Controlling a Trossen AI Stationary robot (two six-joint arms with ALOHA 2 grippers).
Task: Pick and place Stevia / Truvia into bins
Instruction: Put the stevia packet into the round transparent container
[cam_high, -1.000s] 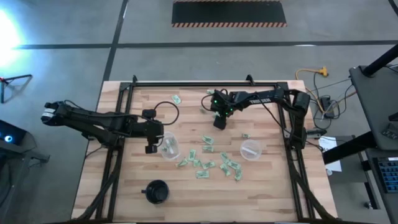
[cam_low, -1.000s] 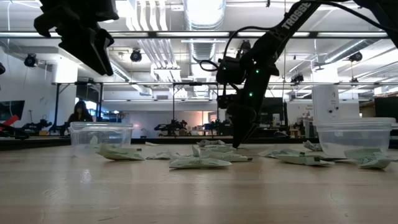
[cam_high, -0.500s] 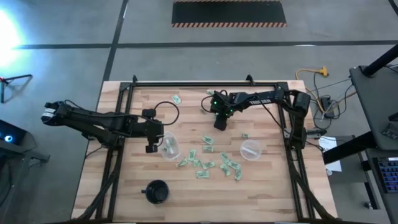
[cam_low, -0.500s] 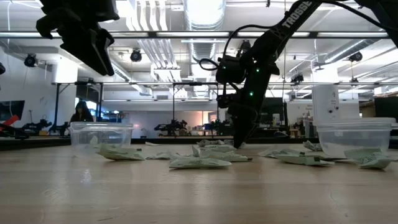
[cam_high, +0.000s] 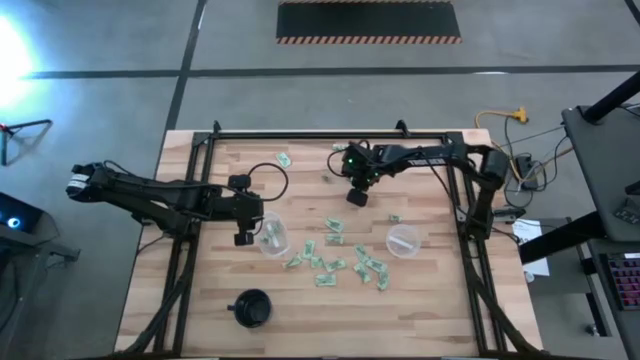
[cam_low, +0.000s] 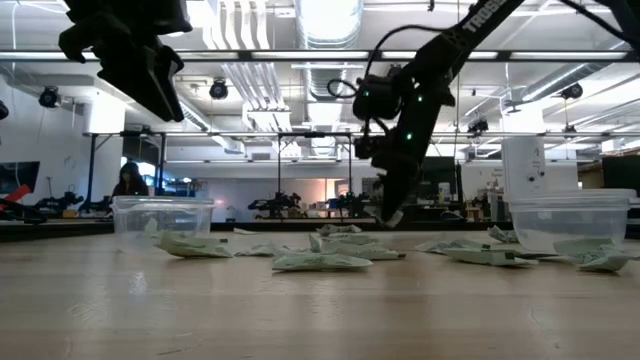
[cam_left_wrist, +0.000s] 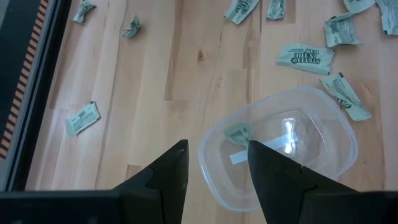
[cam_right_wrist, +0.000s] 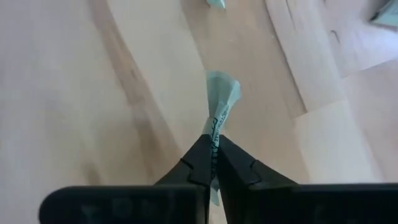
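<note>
Stevia packet pinched in my closed right gripper; I lift it off the table, bound for the clear cup at five o'clock, releasing only above its rim.

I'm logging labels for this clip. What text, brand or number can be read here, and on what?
"TROSS": white letters on the right arm, cut off by the picture's edge in the low view.
"STEVIA": seemingly on a packet beside the cup, left wrist view; smaller lines unreadable.
Packet in the right hand: dark print, too small.
Other packets: unreadable.
</note>
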